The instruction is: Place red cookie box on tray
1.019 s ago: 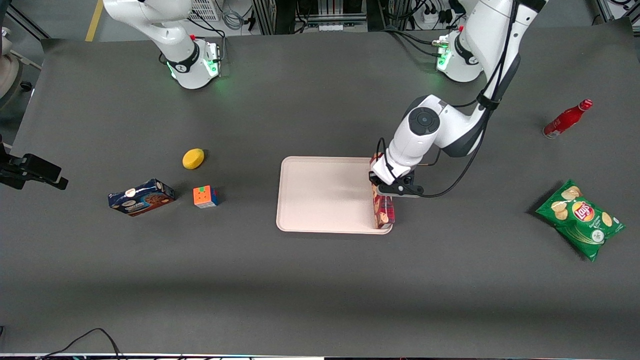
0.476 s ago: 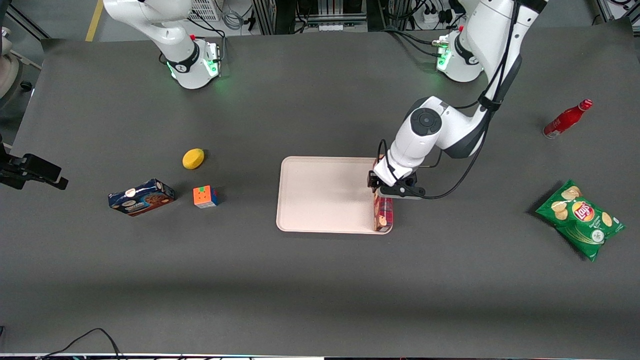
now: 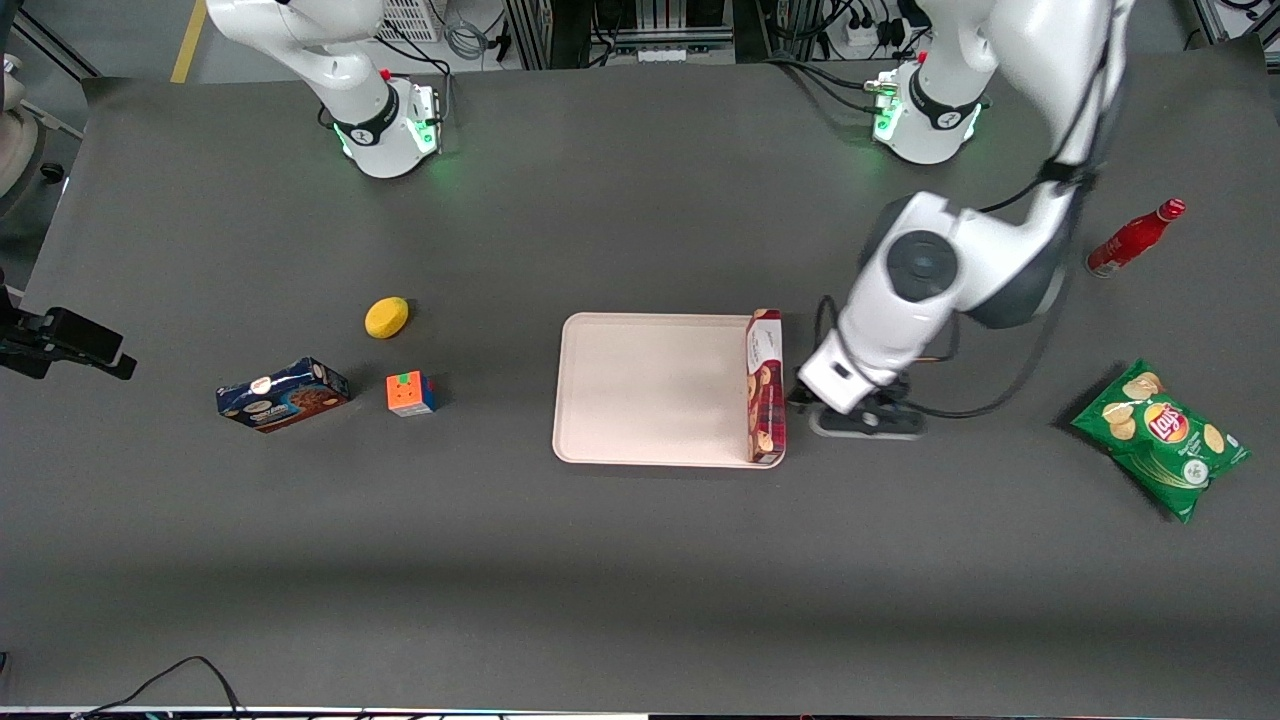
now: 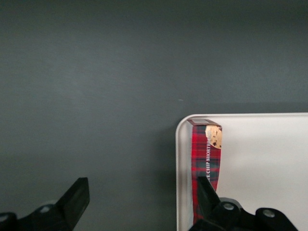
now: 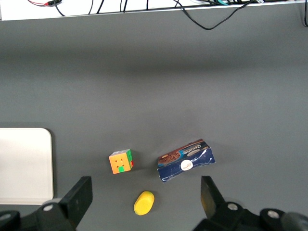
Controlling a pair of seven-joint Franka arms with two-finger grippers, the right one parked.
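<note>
Box: red cookie box (image 3: 766, 386) lies on its long narrow side in the tray (image 3: 640, 390), along the rim at the working arm's end, white label toward the arm bases; in the wrist view one end of it (image 4: 206, 159) sits tucked into a rounded tray corner (image 4: 183, 126).
Gripper: gripper (image 3: 868, 420) is off the tray, over bare table just beside the box toward the working arm's end; nothing held.
Fingers: spread wide apart in the wrist view, one fingertip (image 4: 77, 195) over dark table, the other (image 4: 207, 190) overlapping the box in that view.
Parked arm's end: lemon (image 3: 386, 317), colour cube (image 3: 411, 393), blue cookie box (image 3: 283, 394).
Working arm's end: red bottle (image 3: 1134, 238), green chip bag (image 3: 1160, 436).
</note>
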